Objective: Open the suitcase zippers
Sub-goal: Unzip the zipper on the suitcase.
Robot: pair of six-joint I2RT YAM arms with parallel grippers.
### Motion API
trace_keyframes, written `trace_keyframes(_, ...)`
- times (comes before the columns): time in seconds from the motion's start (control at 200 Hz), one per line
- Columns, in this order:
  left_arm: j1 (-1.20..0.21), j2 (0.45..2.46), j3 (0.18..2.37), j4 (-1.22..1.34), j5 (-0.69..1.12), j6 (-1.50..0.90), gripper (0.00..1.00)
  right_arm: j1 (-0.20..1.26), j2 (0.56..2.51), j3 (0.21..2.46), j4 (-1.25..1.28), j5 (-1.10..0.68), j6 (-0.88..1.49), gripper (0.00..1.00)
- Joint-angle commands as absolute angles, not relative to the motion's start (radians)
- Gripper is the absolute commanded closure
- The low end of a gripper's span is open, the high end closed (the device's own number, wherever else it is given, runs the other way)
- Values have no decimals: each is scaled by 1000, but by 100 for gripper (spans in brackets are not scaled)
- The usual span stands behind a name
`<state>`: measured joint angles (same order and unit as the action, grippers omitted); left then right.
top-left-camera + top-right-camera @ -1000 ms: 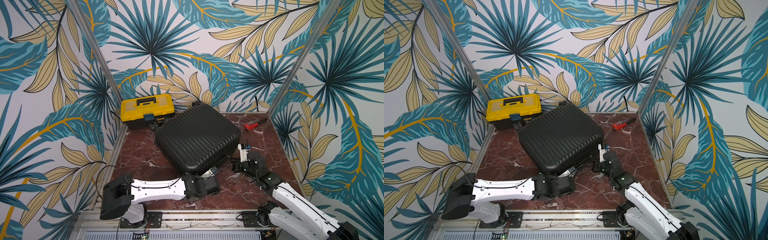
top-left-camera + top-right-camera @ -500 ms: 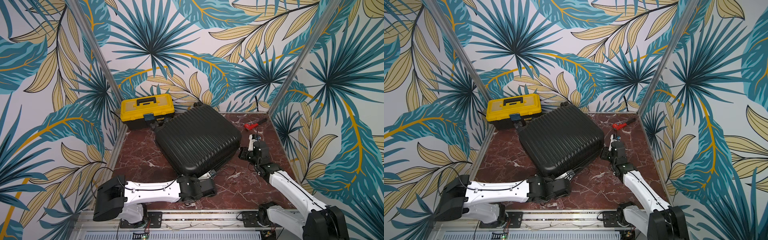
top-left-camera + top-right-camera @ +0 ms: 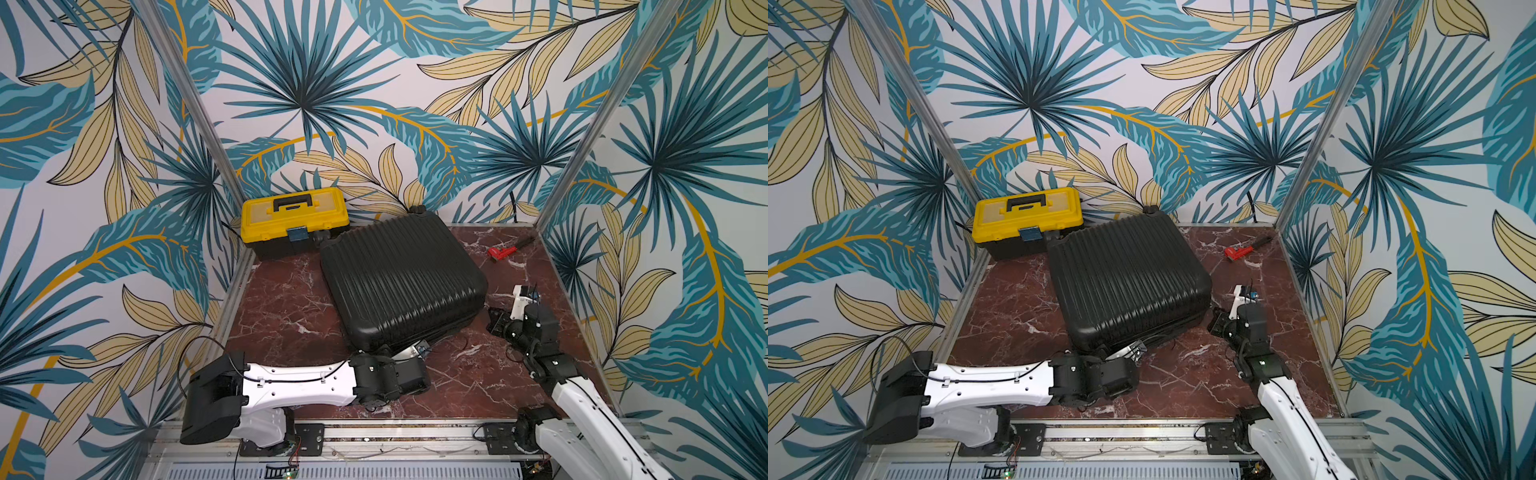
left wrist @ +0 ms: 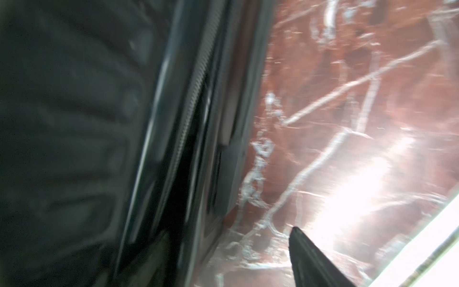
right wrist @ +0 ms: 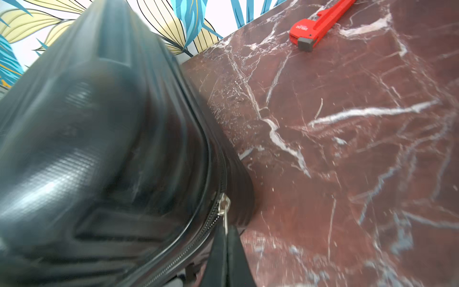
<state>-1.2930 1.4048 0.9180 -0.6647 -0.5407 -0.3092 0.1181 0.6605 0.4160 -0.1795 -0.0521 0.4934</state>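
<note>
The black ribbed suitcase (image 3: 399, 282) (image 3: 1125, 282) lies flat on the red marble table (image 3: 291, 299). My right gripper (image 3: 494, 323) (image 3: 1214, 322) is at its near right corner. In the right wrist view it (image 5: 224, 233) is shut on the silver pull of a zipper (image 5: 223, 203) on the rim seam. My left gripper (image 3: 419, 347) (image 3: 1136, 347) sits at the suitcase's near edge. The left wrist view shows both fingers, wide apart, so the jaws are open and hold nothing. Beside them the zipper seam (image 4: 196, 99) gapes dark.
A yellow-lidded black toolbox (image 3: 295, 220) stands at the back left, touching the suitcase's far corner. A red pipe wrench (image 3: 503, 251) (image 5: 315, 27) lies at the back right. Patterned walls with metal posts close in the table on three sides.
My left gripper's jaws have come apart. My right gripper moved a little toward the back, then a little forward again, by the suitcase's near right corner, staying shut.
</note>
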Motion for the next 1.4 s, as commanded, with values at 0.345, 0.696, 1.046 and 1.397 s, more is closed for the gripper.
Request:
trace_keyframes(0.345, -982, 1374, 986, -668, -513, -497, 4, 164, 301, 360, -606, -31, 668, 100)
trace_keyframes(0.696, -805, 1356, 1103, -668, -207, -667, 5, 533, 396, 355, -561, 89, 724, 100)
trace_keyframes(1.046, -805, 1048, 799, -600, 1, -1394, 10, 798, 687, 395, -331, 300, 803, 100)
trace_keyframes(1.397, -796, 1280, 776, -294, 79, -1468, 22, 911, 733, 397, -271, 357, 851, 100)
